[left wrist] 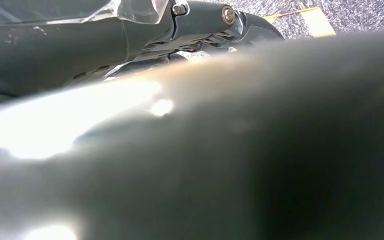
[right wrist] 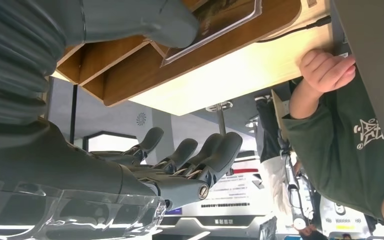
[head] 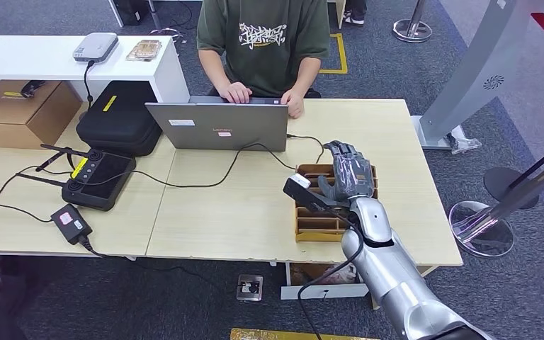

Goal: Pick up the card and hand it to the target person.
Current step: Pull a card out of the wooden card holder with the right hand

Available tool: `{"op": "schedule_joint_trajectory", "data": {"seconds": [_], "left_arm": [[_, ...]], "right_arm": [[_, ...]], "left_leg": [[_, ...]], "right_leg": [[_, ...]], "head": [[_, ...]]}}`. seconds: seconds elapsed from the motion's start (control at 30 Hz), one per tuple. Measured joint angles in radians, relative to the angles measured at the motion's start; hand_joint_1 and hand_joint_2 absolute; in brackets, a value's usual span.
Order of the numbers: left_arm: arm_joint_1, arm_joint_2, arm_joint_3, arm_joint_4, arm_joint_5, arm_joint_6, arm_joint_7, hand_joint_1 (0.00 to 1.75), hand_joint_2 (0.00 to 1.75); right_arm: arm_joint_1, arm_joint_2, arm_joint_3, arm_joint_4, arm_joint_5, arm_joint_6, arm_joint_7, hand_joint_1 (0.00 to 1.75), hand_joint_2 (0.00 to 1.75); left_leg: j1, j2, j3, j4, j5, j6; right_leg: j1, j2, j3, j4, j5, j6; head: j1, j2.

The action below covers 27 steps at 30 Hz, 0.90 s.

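Observation:
A card with a clear edge lies in the wooden slotted box near the table's right front. My right hand hovers over the box's far end and hides the card in the head view. In the right wrist view the thick thumb reaches the card's edge, while the darker fingers stretch out apart from it, holding nothing. A person in a green T-shirt sits at the far side of the table, both hands at a laptop. My left hand is a dark blur, its pose unclear.
A grey laptop stands in front of the person, with its cable trailing across the table. A black case, a controller with antennas and a power brick lie at the left. Stanchion bases stand right of the table.

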Motion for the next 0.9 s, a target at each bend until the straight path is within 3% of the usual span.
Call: {"op": "schedule_joint_trajectory", "data": {"seconds": [0.67,0.73,0.9], "left_arm": [[0.0,0.0,0.0,0.0,0.004,0.001,-0.002,0.0,0.0],[0.0,0.0,0.0,0.0,0.005,0.003,-0.002,0.0,0.0],[0.0,0.0,0.0,0.0,0.01,0.01,-0.005,0.0,0.0]], "right_arm": [[0.0,0.003,0.0,0.027,0.002,0.0,-0.004,0.77,1.75],[-0.001,0.006,0.0,0.031,0.002,0.001,-0.004,0.86,1.75],[-0.001,0.011,0.0,0.043,0.0,0.0,-0.006,1.44,1.75]], "left_leg": [[0.0,0.0,0.0,0.0,0.0,0.0],[0.0,0.0,0.0,0.0,0.0,0.0],[0.0,0.0,0.0,0.0,0.0,0.0]], "right_leg": [[0.0,0.0,0.0,0.0,0.0,0.0],[0.0,0.0,0.0,0.0,0.0,0.0],[0.0,0.0,0.0,0.0,0.0,0.0]], "head": [[0.0,0.0],[0.0,0.0],[0.0,0.0]]}}
